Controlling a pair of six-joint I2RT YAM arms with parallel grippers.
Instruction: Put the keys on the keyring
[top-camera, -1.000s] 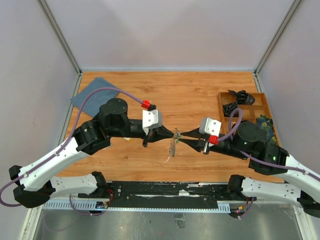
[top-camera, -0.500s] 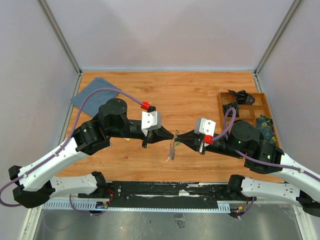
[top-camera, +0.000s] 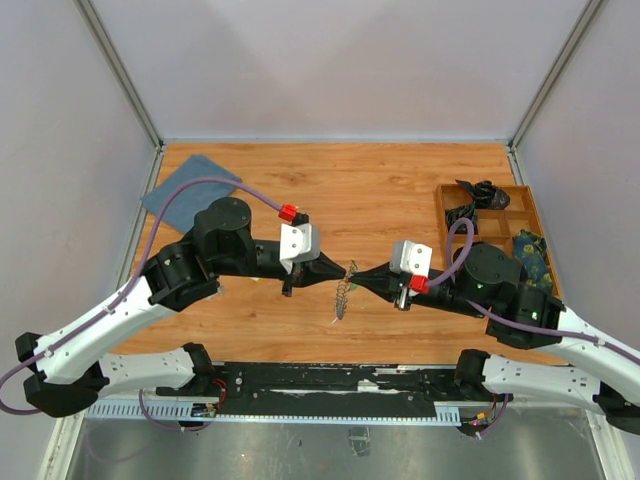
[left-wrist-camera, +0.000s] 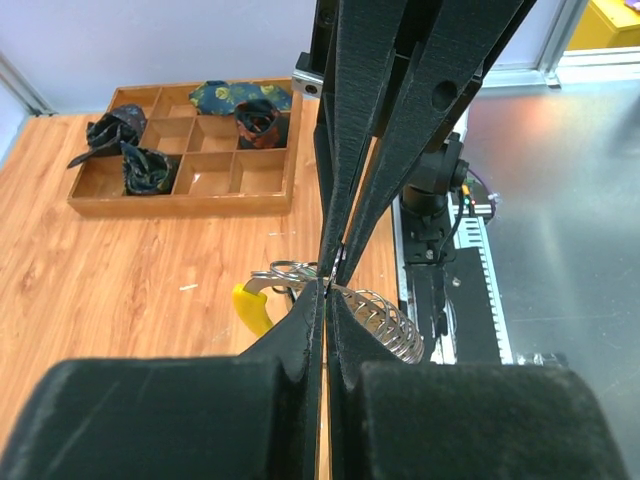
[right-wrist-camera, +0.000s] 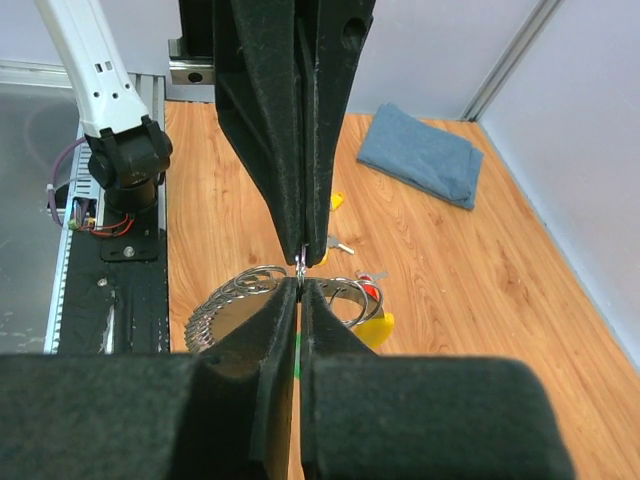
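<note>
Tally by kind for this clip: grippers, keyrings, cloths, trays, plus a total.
Grippers: 2 (left gripper, right gripper)
Keyring: 1
Cloth: 1
Tray: 1
Total: 5

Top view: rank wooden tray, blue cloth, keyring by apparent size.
1. wooden tray, though the right arm hides part.
2. blue cloth, fairly close to the tray.
3. keyring, far smaller.

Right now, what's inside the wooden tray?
Dark bundles sit in some compartments of the wooden tray; the rest look bare. From above, the right arm hides its near part.
</note>
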